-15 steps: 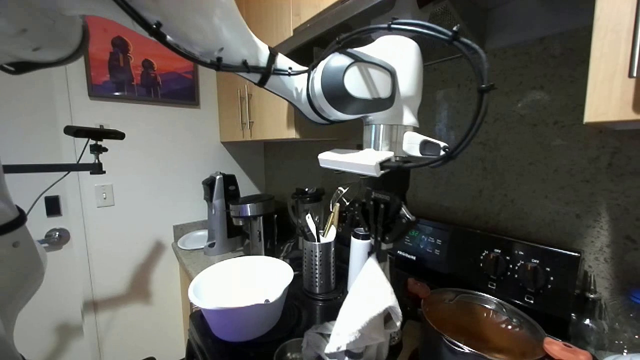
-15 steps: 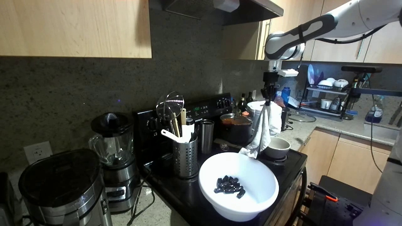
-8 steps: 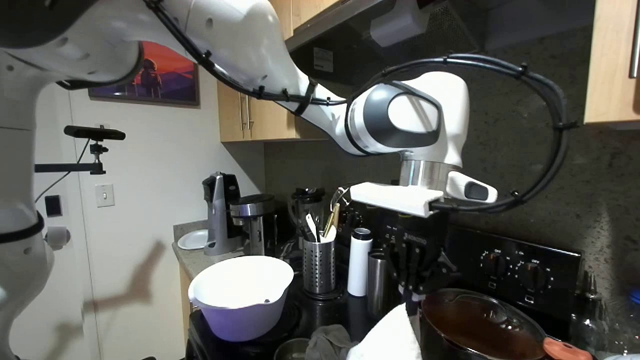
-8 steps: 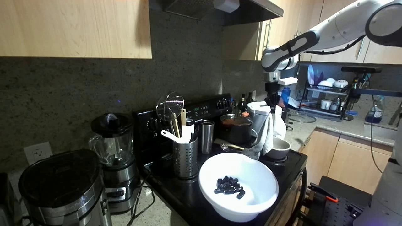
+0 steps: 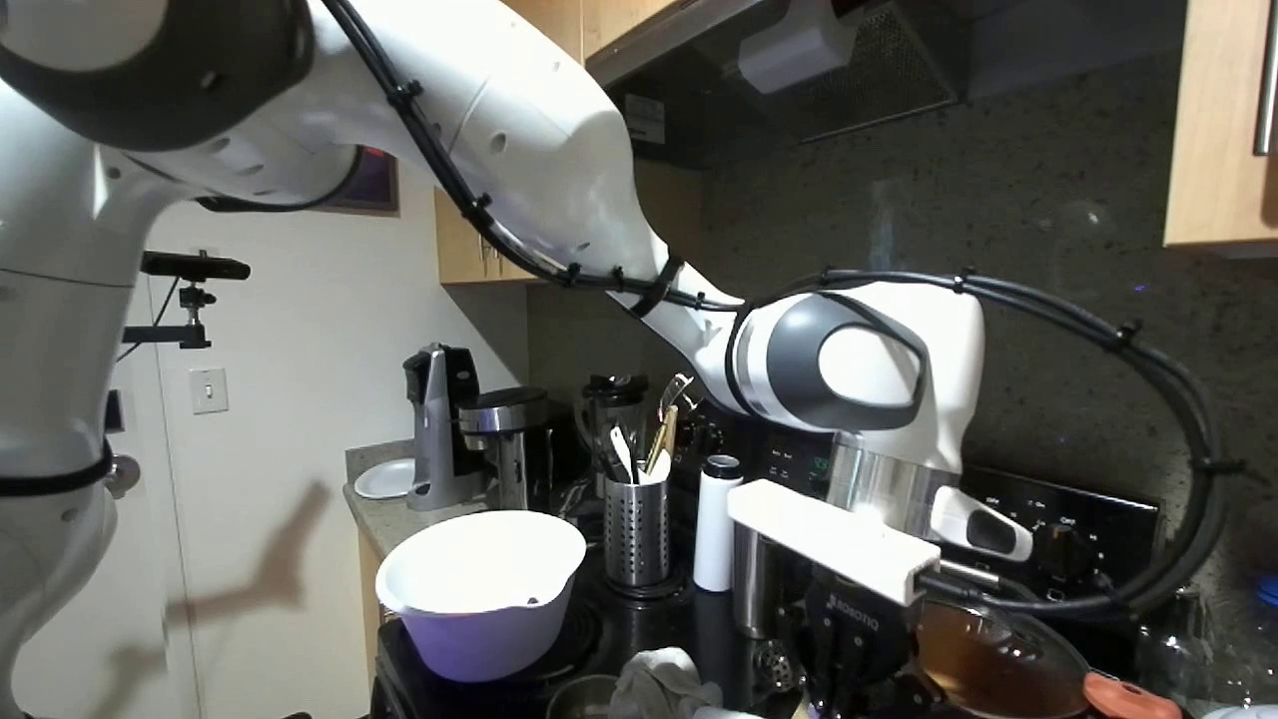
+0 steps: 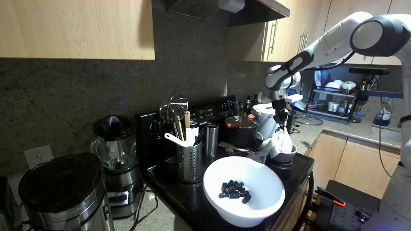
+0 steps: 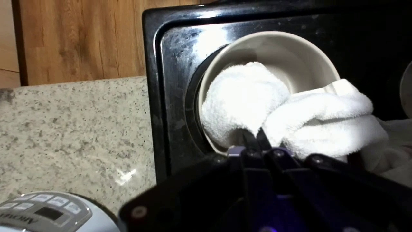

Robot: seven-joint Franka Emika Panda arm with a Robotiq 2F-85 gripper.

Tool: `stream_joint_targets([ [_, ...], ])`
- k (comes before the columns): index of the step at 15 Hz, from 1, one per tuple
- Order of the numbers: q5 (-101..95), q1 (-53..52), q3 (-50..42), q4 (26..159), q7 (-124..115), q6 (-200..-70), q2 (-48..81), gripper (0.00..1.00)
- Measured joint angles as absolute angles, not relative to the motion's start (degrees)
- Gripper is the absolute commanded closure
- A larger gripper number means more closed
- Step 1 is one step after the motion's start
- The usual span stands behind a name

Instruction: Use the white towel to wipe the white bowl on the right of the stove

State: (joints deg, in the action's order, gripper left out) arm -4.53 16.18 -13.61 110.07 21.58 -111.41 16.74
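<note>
The white towel [image 7: 244, 96] is bunched up. One part lies inside the off-white bowl [image 7: 299, 58], and another part drapes over its rim to the right in the wrist view. The bowl stands on a stove burner and also shows in an exterior view [image 6: 284, 158]. My gripper [image 7: 256, 134] is shut on the towel, above the bowl's rim. In an exterior view the gripper [image 6: 281, 125] points down at the towel [image 6: 282, 141]. In an exterior view only a grey-white fold of cloth [image 5: 662, 681] shows low down; the fingertips and off-white bowl are out of view there.
A large white bowl [image 6: 244, 168] with black pieces stands on the stove, with a utensil holder [image 6: 189, 162] behind it. A lidded pot [image 6: 241, 131] and a steel tumbler [image 6: 211, 141] stand at the back. A rice cooker [image 7: 58, 212] stands on the counter [image 7: 80, 138].
My gripper has moved down and toward the off-white bowl. The towel was hanging long and is now bunched in and over the bowl.
</note>
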Motion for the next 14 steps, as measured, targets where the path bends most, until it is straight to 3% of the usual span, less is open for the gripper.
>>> stream_joint_targets([
  [14,-3.2,19.2,-13.2,122.7,26.2,-121.6,19.2,1.0],
])
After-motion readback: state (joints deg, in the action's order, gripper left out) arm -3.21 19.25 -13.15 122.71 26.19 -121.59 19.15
